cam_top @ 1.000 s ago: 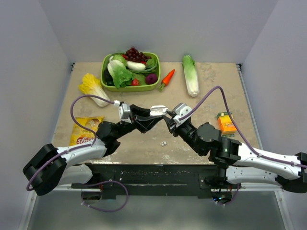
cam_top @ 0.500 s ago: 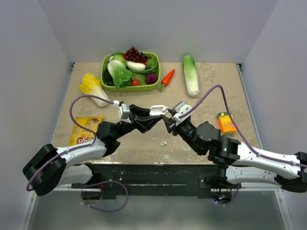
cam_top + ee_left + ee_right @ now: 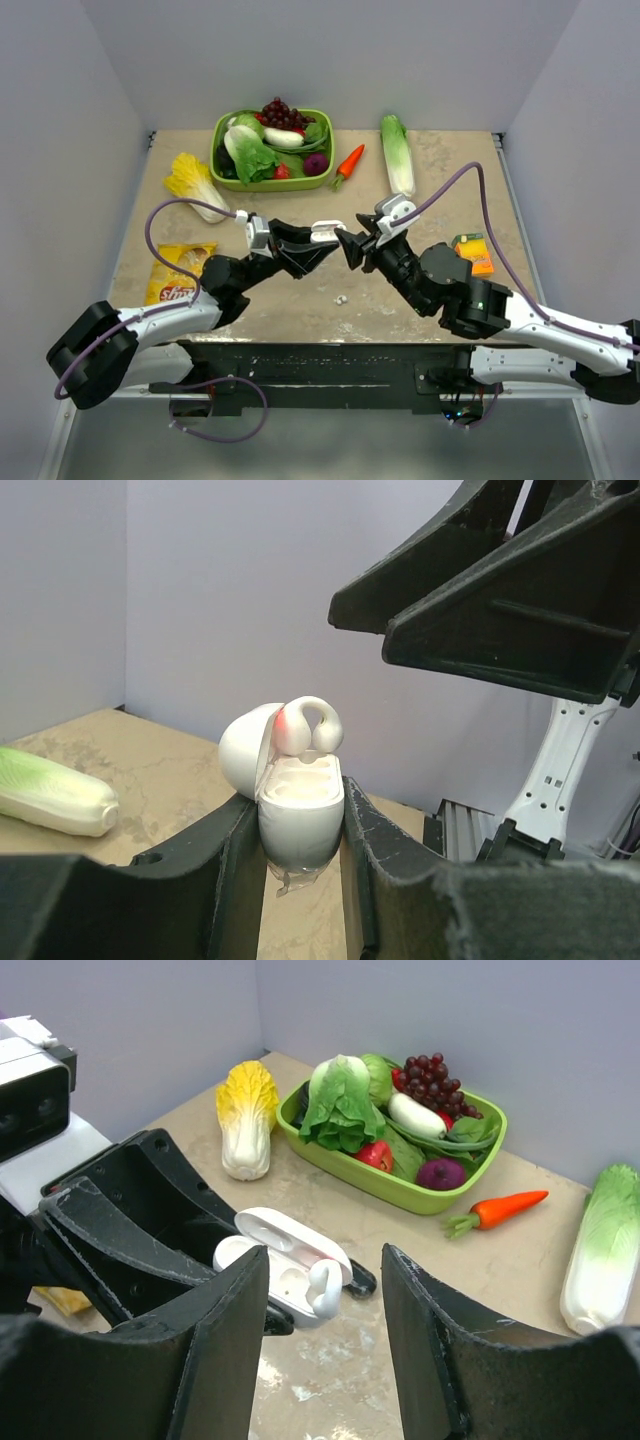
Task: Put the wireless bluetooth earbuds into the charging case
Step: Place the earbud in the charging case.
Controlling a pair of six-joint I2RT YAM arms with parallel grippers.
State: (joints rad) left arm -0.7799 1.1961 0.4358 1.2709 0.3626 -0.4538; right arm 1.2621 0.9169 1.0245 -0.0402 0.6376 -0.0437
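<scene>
Left gripper point(image 3: 318, 240) clamps the open white oval charging case point(image 3: 298, 825), sides hidden, glossy white bud point(image 3: 308, 722) inside; right gripper point(image 3: 348, 243) gapes empty.

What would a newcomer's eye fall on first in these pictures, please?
The two black hands meeting mid-table: the left hand grips the open white charging case, an earbud poking from its well, while the right hand hangs open just beside it. Behind them sits a bright green basket heaped with vegetables.
</scene>
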